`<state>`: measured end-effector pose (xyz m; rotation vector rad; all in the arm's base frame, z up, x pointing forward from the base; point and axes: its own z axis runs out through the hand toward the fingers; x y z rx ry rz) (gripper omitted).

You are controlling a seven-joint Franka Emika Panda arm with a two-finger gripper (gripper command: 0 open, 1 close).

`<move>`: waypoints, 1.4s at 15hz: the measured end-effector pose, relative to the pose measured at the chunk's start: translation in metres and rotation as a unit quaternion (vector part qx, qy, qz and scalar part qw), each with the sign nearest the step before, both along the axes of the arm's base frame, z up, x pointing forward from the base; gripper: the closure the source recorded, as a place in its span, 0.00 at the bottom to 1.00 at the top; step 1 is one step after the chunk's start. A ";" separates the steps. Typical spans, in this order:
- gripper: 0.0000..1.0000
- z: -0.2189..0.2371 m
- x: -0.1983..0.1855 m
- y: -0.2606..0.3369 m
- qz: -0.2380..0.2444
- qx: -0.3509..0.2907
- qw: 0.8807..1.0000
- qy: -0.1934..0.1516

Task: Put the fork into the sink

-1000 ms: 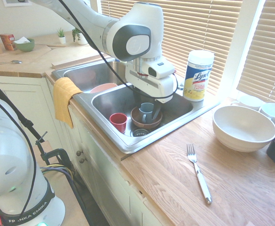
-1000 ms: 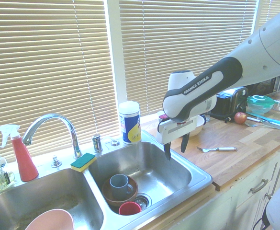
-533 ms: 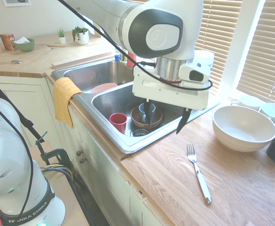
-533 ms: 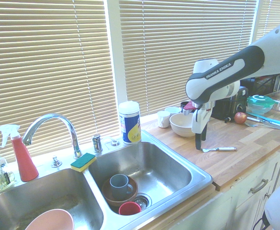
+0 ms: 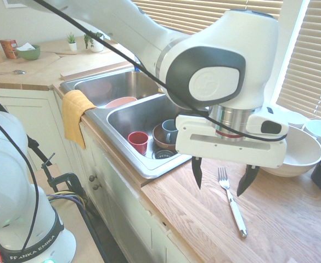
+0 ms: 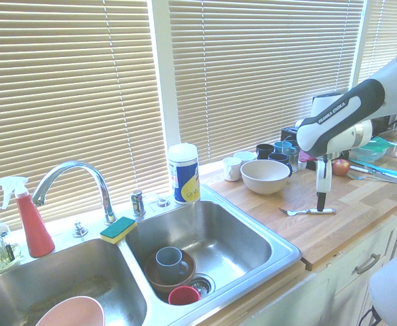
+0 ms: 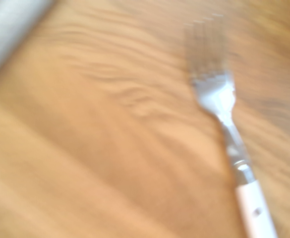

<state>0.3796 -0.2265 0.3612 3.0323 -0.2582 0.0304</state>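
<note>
With its fingers spread wide and empty, the claw (image 5: 221, 178) hangs over the white-handled, silver-tined fork (image 5: 231, 200) lying on the wooden bench (image 5: 292, 219) at lower right, so it should descend straddling the handle squarely before carrying it to the stainless steel double sink (image 5: 144, 118).

Home kitchen: double sink (image 6: 252, 261), wooden countertop (image 5: 292, 219).

Fork (image 5: 232, 201) flat on the counter (image 5: 292, 224), right of the sink (image 5: 149, 167), in front of the bowl (image 5: 297, 153). Gripper (image 5: 221, 176) above the fork's handle, one finger on either side. Cups and a dish inside the sink's near basin.
</note>
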 end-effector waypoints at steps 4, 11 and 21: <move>0.00 -0.023 0.005 -0.004 -0.006 0.003 1.000 0.010; 1.00 -0.042 0.015 -0.011 -0.023 0.017 0.999 0.016; 1.00 -0.047 0.017 -0.014 -0.029 0.019 0.999 0.017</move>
